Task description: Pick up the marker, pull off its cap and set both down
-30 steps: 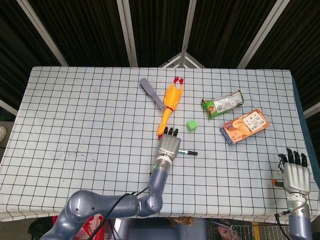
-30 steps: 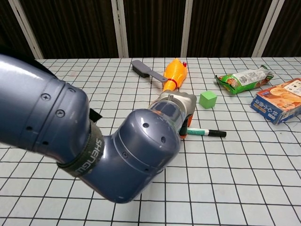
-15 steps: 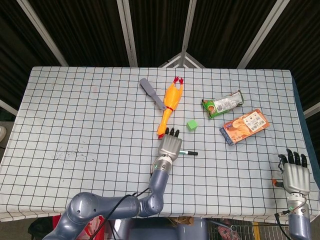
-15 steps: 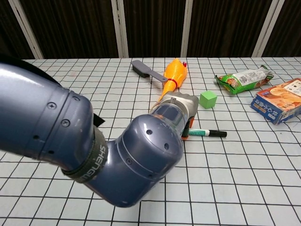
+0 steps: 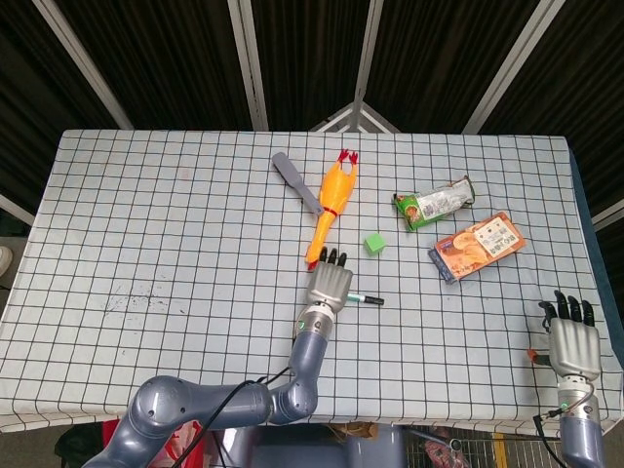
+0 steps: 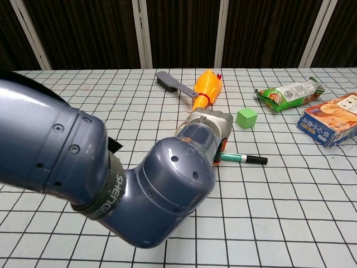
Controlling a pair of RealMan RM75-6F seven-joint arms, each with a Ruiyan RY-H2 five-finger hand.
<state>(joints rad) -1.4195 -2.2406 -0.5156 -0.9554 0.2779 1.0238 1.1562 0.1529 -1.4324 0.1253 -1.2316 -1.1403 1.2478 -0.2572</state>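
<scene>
Green-banded, with a white barrel and a black cap, the slim marker (image 5: 368,298) (image 6: 244,158) lies flat on the checked white tablecloth (image 5: 156,224) (image 6: 290,201) near the middle of the table, its capped black end pointing toward the robot's right. The cap is on the marker. The left hand (image 5: 330,283) (image 6: 216,129), grey metal with black fingertips, sits palm-down over the marker's other end, so that end is hidden beneath it; from the head view the fingers lie stretched forward side by side, and neither view shows whether they are closed on the barrel or merely resting upon it. In the chest view the bulky blue-grey left arm (image 6: 111,173) fills most of the foreground.

Just beyond the left hand's fingertips lies a long orange rubber chicken toy (image 5: 331,207) (image 6: 206,88), and beside that a grey flat-headed brush (image 5: 296,181) (image 6: 174,85). A small green cube (image 5: 373,244) (image 6: 246,118) sits near the marker, further back. Further toward the robot's right are a green snack packet (image 5: 435,203) (image 6: 290,94) and an orange and blue food box (image 5: 478,246) (image 6: 333,124).

The right hand (image 5: 572,338) hangs well apart at the table's near right edge, holding nothing, fingers straight and slightly apart.
</scene>
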